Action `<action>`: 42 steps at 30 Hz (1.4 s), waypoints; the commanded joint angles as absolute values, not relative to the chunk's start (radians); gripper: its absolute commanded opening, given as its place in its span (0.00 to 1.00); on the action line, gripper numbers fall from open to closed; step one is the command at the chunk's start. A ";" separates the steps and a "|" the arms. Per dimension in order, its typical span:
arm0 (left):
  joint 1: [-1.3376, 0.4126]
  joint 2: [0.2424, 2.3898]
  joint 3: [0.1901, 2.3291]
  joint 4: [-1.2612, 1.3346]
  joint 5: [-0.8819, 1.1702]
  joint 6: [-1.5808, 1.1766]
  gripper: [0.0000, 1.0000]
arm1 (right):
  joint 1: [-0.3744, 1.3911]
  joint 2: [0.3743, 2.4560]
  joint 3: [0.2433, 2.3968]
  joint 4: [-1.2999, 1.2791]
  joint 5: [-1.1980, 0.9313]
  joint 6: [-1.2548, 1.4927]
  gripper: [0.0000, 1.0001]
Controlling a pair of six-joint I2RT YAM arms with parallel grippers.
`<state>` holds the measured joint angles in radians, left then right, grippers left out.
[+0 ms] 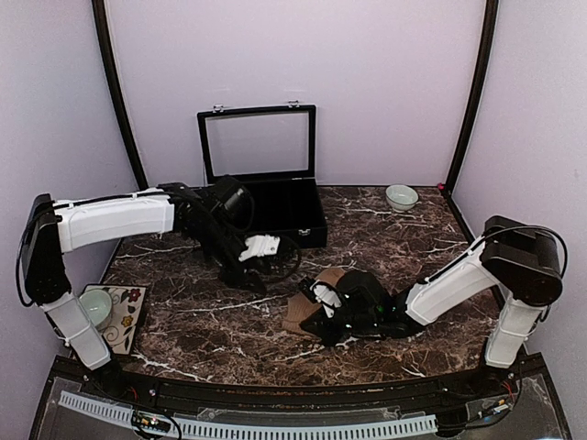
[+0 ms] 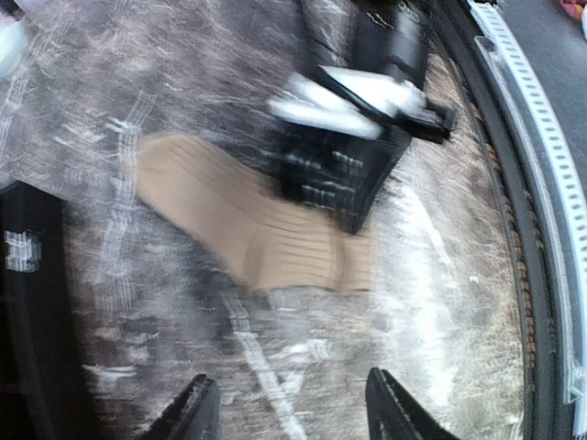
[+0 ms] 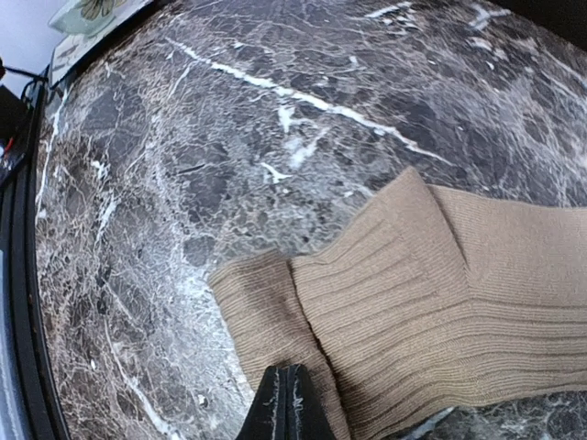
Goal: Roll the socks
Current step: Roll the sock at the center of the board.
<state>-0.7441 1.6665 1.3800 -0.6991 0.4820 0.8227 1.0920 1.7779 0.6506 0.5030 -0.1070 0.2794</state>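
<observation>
Right gripper (image 3: pixel 286 394): shut tight, tips pressed together, set down at the folded end of the tan sock (image 3: pixel 440 302). Could not tell about any cloth pinched between the tips. Left gripper (image 2: pixel 293 408): open, nothing between the fingers (image 2: pixel 197 412), hung just in front of the black case (image 1: pixel 298 225).

Found the tan sock lying flat in front of the black case, farther out from it than the left gripper and a little toward its right side. Saw only a small fold at one end, so judged the roll as barely begun. Looked for the other sock and found none in view; maybe hidden under the right gripper.

Could go wrong from there in a few ways. Might slip off the fold with such thin tips and let it flop back flat. Might only push the cloth along the smooth table (image 1: pixel 183 321) and bunch it up, not roll it. Might bump gripper into gripper, both so close over one small sock. Might end up with a loose, floppy roll without a hold on the far end.
</observation>
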 commanded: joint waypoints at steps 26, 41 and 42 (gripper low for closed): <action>-1.006 1.871 1.187 -0.323 0.272 0.965 0.46 | 0.968 1.810 0.613 0.423 -0.316 0.434 0.00; -1.011 1.843 1.153 -0.323 0.261 0.981 0.51 | 0.959 1.835 0.630 0.425 -0.356 0.450 0.00; -1.011 1.850 1.151 -0.322 0.255 0.982 0.50 | 0.958 1.836 0.633 0.423 -0.357 0.453 0.00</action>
